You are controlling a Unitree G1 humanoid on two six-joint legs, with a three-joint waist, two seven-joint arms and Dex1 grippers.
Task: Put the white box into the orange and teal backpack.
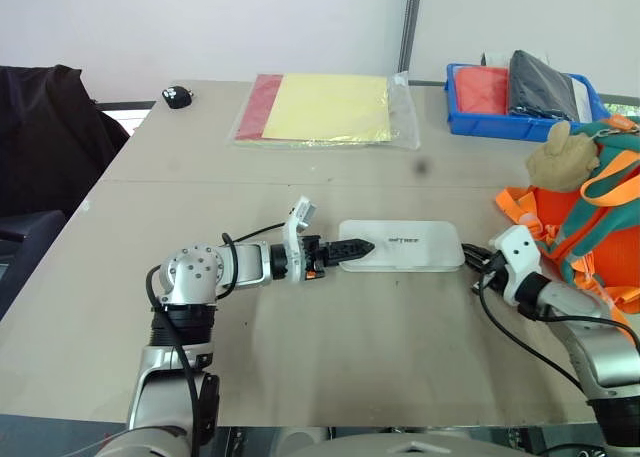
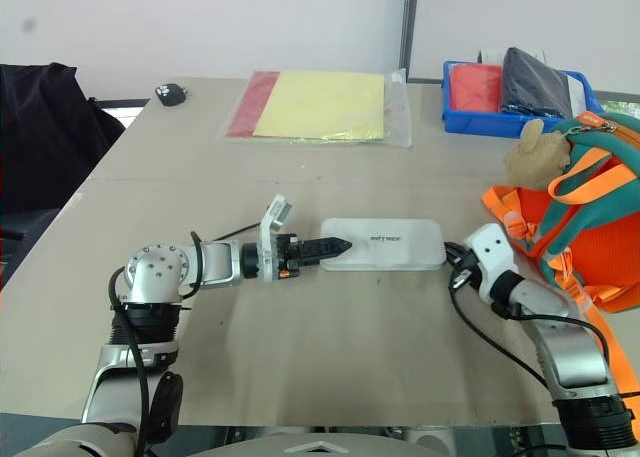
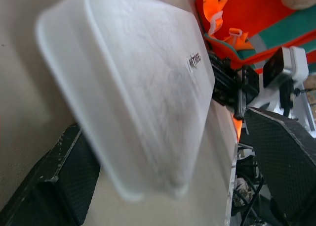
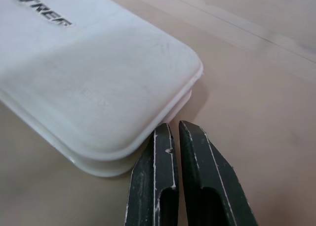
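White box [image 1: 402,247] lay flat on the worktop [image 1: 330,357], lettering up, between my two arms; the orange and teal backpack [image 1: 590,227] sat just past its right end, at the worktop's right edge. As I read it, the step in hand was a two-sided pickup of the box. To do it well I wanted the left pincer [image 1: 352,249] slid further along so its fingers straddled the short end squarely, one finger over the lid and one under the rim, before squeezing, since the box is thin and slick and would likely pivot if caught by a corner. Left pincer was spread wide, its fingers either side of the box's left end in the wrist view; I couldn't tell whether they touched it. Right pincer [image 4: 182,171] was pressed together with nothing between the fingers, tips right at the box's rounded corner on the backpack side, touching or nearly so. I judged it good as a stop or a nudge there, not as a grip. Backpack opening wasn't visible to me, so that needed checking first.
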